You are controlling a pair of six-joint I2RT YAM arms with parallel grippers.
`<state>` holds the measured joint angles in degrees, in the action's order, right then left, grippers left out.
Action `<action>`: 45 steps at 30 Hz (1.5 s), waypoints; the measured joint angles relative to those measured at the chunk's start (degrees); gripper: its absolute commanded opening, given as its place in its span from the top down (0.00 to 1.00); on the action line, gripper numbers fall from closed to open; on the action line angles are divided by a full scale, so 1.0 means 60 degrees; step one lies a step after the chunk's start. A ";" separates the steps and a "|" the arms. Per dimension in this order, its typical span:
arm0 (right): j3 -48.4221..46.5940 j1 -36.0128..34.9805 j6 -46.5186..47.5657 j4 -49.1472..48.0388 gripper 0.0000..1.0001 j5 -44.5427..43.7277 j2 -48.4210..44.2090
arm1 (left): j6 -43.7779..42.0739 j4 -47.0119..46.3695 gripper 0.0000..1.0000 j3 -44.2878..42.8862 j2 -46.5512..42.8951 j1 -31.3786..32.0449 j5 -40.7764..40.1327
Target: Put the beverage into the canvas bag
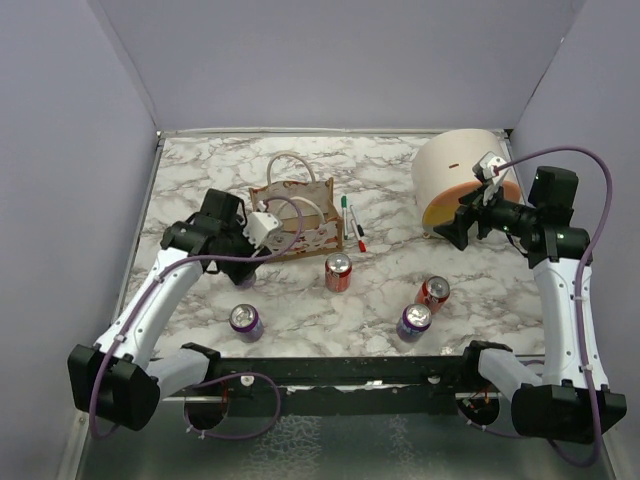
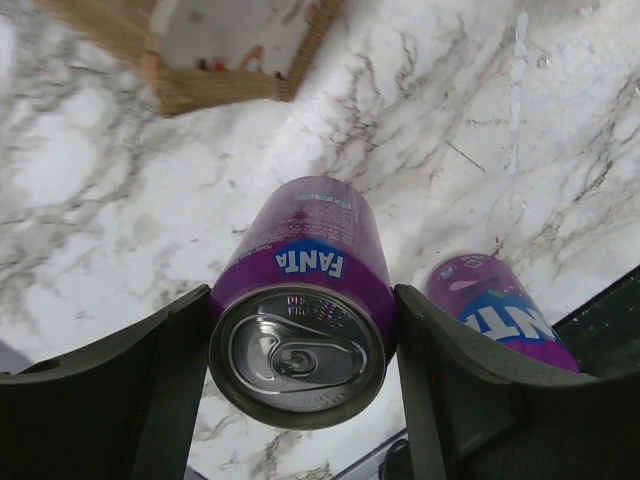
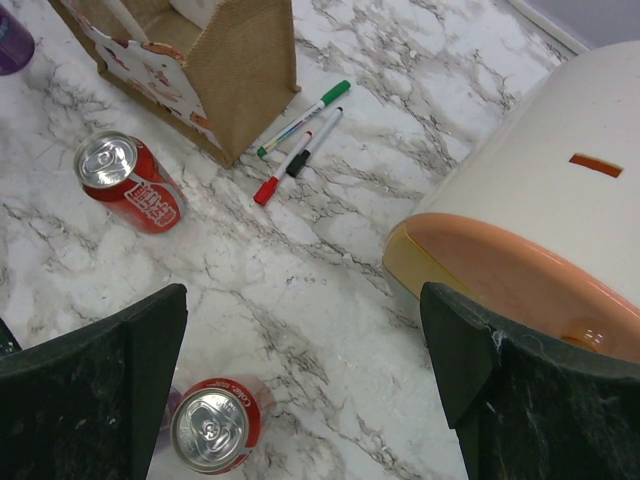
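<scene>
Left gripper (image 2: pixel 300 300) is clamped on a purple can (image 2: pixel 300 290), a finger tight on each side, with the can's top toward the wrist camera. The can is upright, just off the near-left corner of the bag (image 1: pixel 300 215). Whether its base is off the worktop (image 2: pixel 80 200) I cannot tell. Right gripper (image 3: pixel 303 300) is spread wide and empty, hovering beside the cream container (image 3: pixel 540 180), well apart from the bag.

Step in hand, as I judge it: lift and carry to the bag. Raise the can straight up until it clears the rim and the rope handles (image 1: pixel 290 154), then travel over the mouth. Lower it inside before letting go — a drop from height could tip so light a bag. Keep the can upright, and mind the handles, which could snag a finger.

Views:
- **Left wrist:** only this one shows the grip, plus a second purple can (image 2: pixel 490 305) near the right finger.
- **Top:** hides the held can almost wholly under the arm, but alone gives the bag's open mouth and the route.
- **Right wrist:** shows pens (image 3: pixel 300 135) just beside the bag and two red cans (image 3: pixel 130 180) — nothing of the grip.
</scene>
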<state>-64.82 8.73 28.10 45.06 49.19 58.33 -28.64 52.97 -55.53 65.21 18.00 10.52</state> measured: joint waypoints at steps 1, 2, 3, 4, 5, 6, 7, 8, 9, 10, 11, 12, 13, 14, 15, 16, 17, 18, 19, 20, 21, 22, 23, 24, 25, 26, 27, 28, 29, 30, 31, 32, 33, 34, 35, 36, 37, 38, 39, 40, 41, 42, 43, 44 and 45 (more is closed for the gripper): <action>0.0000 0.0000 0.0025 0.0007 0.00 0.0040 0.0004 | 0.0000 0.0149 0.76 -0.0259 -0.0084 0.0000 -0.0120; -0.0015 0.0004 0.0044 0.0022 0.00 0.0076 0.0015 | 0.0000 0.0288 0.79 -0.0612 -0.0215 0.0000 -0.0240; -0.0036 0.0004 0.0047 0.0033 0.00 0.0109 0.0022 | 0.0015 0.0393 0.81 -0.0969 -0.0346 0.0000 -0.0331; -0.0076 0.0004 0.0051 0.0047 0.01 0.0146 0.0033 | 0.0055 0.0459 0.83 -0.1319 -0.0488 -0.0004 -0.0433; -0.0109 0.0004 0.0051 0.0051 0.01 0.0182 0.0040 | 0.0102 0.0525 0.85 -0.1599 -0.0572 -0.0011 -0.0481; -0.0135 0.0000 0.0051 0.0051 0.01 0.0215 0.0044 | 0.0168 0.0586 0.88 -0.1971 -0.0659 -0.0007 -0.0543; -0.0186 0.0004 0.0047 0.0051 0.01 0.0248 0.0047 | 0.0215 0.0645 0.90 -0.2386 -0.0710 -0.0007 -0.0576; -0.0233 0.0000 0.0047 0.0051 0.01 0.0259 0.0062 | 0.0280 0.0710 0.93 -0.2834 -0.0725 -0.0007 -0.0594; -0.0299 0.0004 0.0047 0.0040 0.01 0.0277 0.0080 | 0.0331 0.0710 0.96 -0.3162 -0.0721 -0.0007 -0.0612; -0.0368 0.0000 0.0044 0.0036 0.01 0.0291 0.0102 | 0.0375 0.0721 1.00 -0.3453 -0.0696 -0.0007 -0.0619; -0.0448 -0.0004 0.0044 0.0015 0.01 0.0306 0.0146 | 0.0444 0.0743 1.00 -0.3748 -0.0645 -0.0007 -0.0619; -0.0506 -0.0011 0.0040 -0.0011 0.01 0.0321 0.0178 | 0.0506 0.0761 1.00 -0.4124 -0.0528 -0.0007 -0.0623; -0.0572 -0.0022 0.0040 -0.0018 0.01 0.0328 0.0229 | 0.0554 0.0736 1.00 -0.4375 -0.0426 -0.0007 -0.0623; -0.0637 -0.0033 0.0036 -0.0040 0.01 0.0350 0.0299 | 0.0619 0.0692 1.00 -0.4641 -0.0277 -0.0007 -0.0623; -0.0670 -0.0047 0.0036 -0.0055 0.01 0.0364 0.0350 | 0.0674 0.0630 1.00 -0.4849 -0.0127 -0.0007 -0.0623; -0.0692 -0.0084 0.0036 -0.0073 0.01 0.0386 0.0412 | 0.0736 0.0554 1.00 -0.5002 0.0011 -0.0007 -0.0619; -0.0692 -0.0109 0.0036 -0.0095 0.01 0.0393 0.0470 | 0.0823 0.0463 1.00 -0.5151 0.0193 -0.0007 -0.0612; -0.0692 -0.0146 0.0036 -0.0095 0.01 0.0393 0.0521 | 0.0885 0.0364 1.00 -0.5271 0.0372 -0.0007 -0.0594; -0.0692 -0.0171 0.0036 -0.0098 0.01 0.0393 0.0565 | 0.0973 0.0244 1.00 -0.5384 0.0576 -0.0007 -0.0543; -0.0692 -0.0204 0.0036 -0.0102 0.01 0.0393 0.0605 | 0.1049 0.0142 1.00 -0.5479 0.0765 -0.0007 -0.0477; -0.0692 -0.0222 0.0036 -0.0102 0.01 0.0393 0.0627 | 0.1126 0.0022 1.00 -0.5537 0.0958 -0.0007 -0.0404; -0.0692 -0.0240 0.0036 -0.0106 0.01 0.0393 0.0634 | 0.1228 -0.0106 1.00 -0.5595 0.1177 -0.0007 -0.0299; -0.0685 -0.0259 0.0033 -0.0124 0.01 0.0393 0.0634 | 0.1300 -0.0197 1.00 -0.5625 0.1326 -0.0007 -0.0219; -0.0685 -0.0270 0.0029 -0.0153 0.01 0.0393 0.0634 | 0.1417 -0.0339 1.00 -0.5635 0.1530 -0.0007 -0.0124; -0.0674 -0.0277 0.0004 -0.0200 0.01 0.0393 0.0630 | 0.1501 -0.0437 1.00 -0.5635 0.1672 -0.0007 -0.0073; -0.0648 -0.0280 -0.0033 -0.0251 0.01 0.0404 0.0623 | 0.1603 -0.0539 1.00 -0.5635 0.1847 -0.0007 -0.0029; -0.0616 -0.0280 -0.0073 -0.0270 0.01 0.0423 0.0616 | 0.1690 -0.0623 1.00 -0.5635 0.1985 -0.0007 0.0018; -0.0590 -0.0280 -0.0098 -0.0270 0.01 0.0441 0.0608 | 0.1774 -0.0703 1.00 -0.5635 0.2146 -0.0007 0.0066; -0.0572 -0.0284 -0.0135 -0.0270 0.01 0.0474 0.0608 | 0.1869 -0.0769 1.00 -0.5635 0.2269 -0.0007 0.0102; -0.0565 -0.0295 -0.0138 -0.0270 0.01 0.0495 0.0608 | 0.1956 -0.0823 1.00 -0.5639 0.2408 -0.0007 0.0135; -0.0565 -0.0321 -0.0135 -0.0270 0.01 0.0550 0.0608 | 0.2040 -0.0860 1.00 -0.5639 0.2524 -0.0007 0.0164; -0.0565 -0.0328 -0.0120 -0.0270 0.02 0.0623 0.0605 | 0.2120 -0.0889 1.00 -0.5639 0.2619 -0.0007 0.0215; -0.0561 -0.0342 -0.0051 -0.0262 0.02 0.0736 0.0605 | 0.2189 -0.0914 1.00 -0.5639 0.2725 -0.0007 0.0277; -0.0561 -0.0361 0.0040 -0.0248 0.02 0.0849 0.0605 | 0.2259 -0.0947 1.00 -0.5639 0.2805 -0.0007 0.0342; -0.0565 -0.0382 0.0135 -0.0226 0.03 0.0965 0.0605 | 0.2306 -0.0976 1.00 -0.5639 0.2867 -0.0007 0.0375; -0.0561 -0.0452 0.0306 -0.0178 0.04 0.1162 0.0630 | 0.2339 -0.1016 1.00 -0.5635 0.2907 -0.0007 0.0404; -0.0565 -0.0517 0.0412 -0.0149 0.04 0.1300 0.0648 | 0.2371 -0.1060 1.00 -0.5635 0.2940 -0.0007 0.0444; -0.0565 -0.0634 0.0517 -0.0131 0.06 0.1421 0.0685 | 0.2412 -0.1115 1.00 -0.5635 0.2962 -0.0007 0.0514; -0.0565 -0.0772 0.0579 -0.0135 0.07 0.1497 0.0732 | 0.2437 -0.1169 1.00 -0.5635 0.2976 -0.0007 0.0561; -0.0565 -0.1035 0.0637 -0.0168 0.07 0.1504 0.0805 | 0.2455 -0.1224 1.00 -0.5635 0.2994 -0.0007 0.0608; -0.0565 -0.1242 0.0648 -0.0200 0.08 0.1515 0.0860 | 0.2477 -0.1282 1.00 -0.5635 0.3031 -0.0007 0.0659; -0.0565 -0.1672 0.0681 -0.0306 0.08 0.1439 0.0969 | 0.2484 -0.1319 1.00 -0.5635 0.3071 -0.0007 0.0707; -0.0561 -0.2018 0.0685 -0.0390 0.08 0.1410 0.1042 | 0.2492 -0.1351 1.00 -0.5635 0.3133 -0.0007 0.0747; -0.0561 -0.2368 0.0685 -0.0532 0.08 0.1322 0.1118 | 0.2495 -0.1377 1.00 -0.5635 0.3228 -0.0007 0.0787; -0.0546 -0.2732 0.0681 -0.0747 0.09 0.1231 0.1213 | 0.2495 -0.1399 1.00 -0.5635 0.3326 -0.0007 0.0801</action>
<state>-68.10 -7.66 32.18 40.58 56.58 65.60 -13.67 44.58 -89.34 85.17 17.96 15.33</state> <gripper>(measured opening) 0.925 0.677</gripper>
